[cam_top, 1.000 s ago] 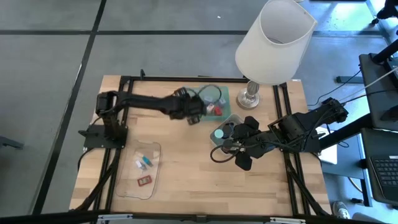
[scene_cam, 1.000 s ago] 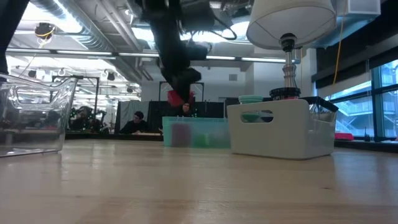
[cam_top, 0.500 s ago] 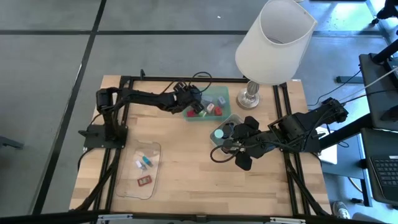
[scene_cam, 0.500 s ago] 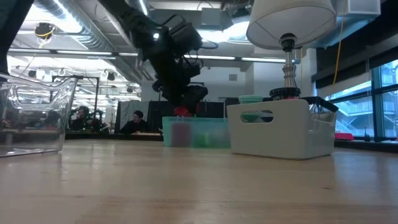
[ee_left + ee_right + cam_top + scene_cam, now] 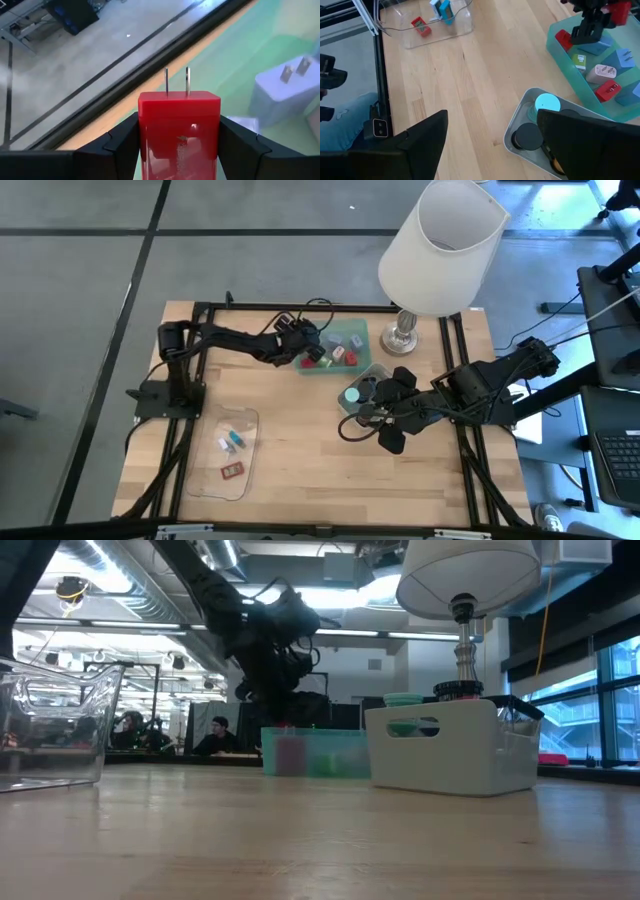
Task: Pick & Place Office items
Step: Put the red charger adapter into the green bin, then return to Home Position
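Note:
My left gripper (image 5: 305, 343) reaches over the left end of the green tray (image 5: 345, 330) and is shut on a red block (image 5: 179, 125) with two metal prongs. The right wrist view shows that block (image 5: 618, 11) above the tray's contents. More red blocks (image 5: 607, 90), pale blue-grey pieces (image 5: 285, 95) and a labelled card (image 5: 580, 61) lie in the green tray. A teal disc (image 5: 547, 102) and black caps (image 5: 527, 136) sit in the grey tray (image 5: 372, 372). My right gripper (image 5: 385, 412) is open beside that grey tray. My left gripper pinches the red block by its two flat sides (image 5: 147, 135), one finger (image 5: 120, 142) on each side. The prongs (image 5: 176, 82) point forward past the fingertips. Whether the block rests on the tray or hangs above it, I cannot tell.
A clear tray (image 5: 225, 452) on the near left holds a red card (image 5: 420, 25) and small blue pieces (image 5: 441, 9). The white-shaded lamp (image 5: 440, 250) stands at the far right, its base (image 5: 403, 335) next to the green tray. Bare wood lies in the middle of the table.
My left gripper, still shut on the red block, has moved from the green tray's near-left corner toward the far edge. It has also gone down: in the low view the block sank from well above the tray to behind its wall.

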